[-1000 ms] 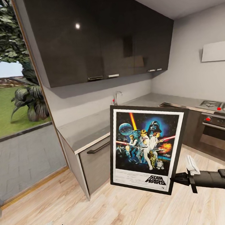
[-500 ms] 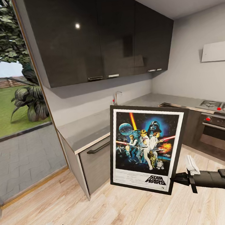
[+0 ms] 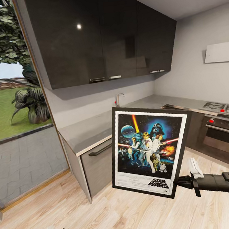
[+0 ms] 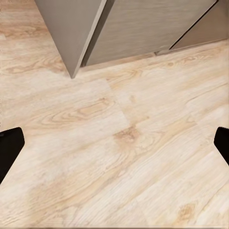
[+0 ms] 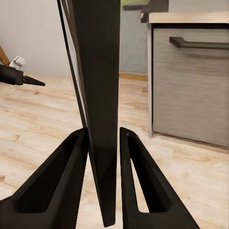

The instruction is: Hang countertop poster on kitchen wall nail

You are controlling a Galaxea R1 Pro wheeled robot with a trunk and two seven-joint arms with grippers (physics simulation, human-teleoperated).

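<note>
1. Grey countertop (image 3: 91,130) runs under dark cabinets (image 3: 101,36), with wood floor (image 3: 112,214) below us.
2. Our right gripper (image 5: 104,143) clamps the poster (image 3: 150,151) by its lower right edge, upright and slightly tilted before the counter.
3. Our left gripper (image 4: 114,148) hangs low over the floor, fingers (image 4: 9,150) spread wide.

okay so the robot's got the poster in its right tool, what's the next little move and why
Probably carry it toward bare wall. The right tool grips the poster by its right edge, fingers closed on the frame, and it hangs upright in the air, clear of the countertop. I can't make out a nail, so first turn to find one.
</note>
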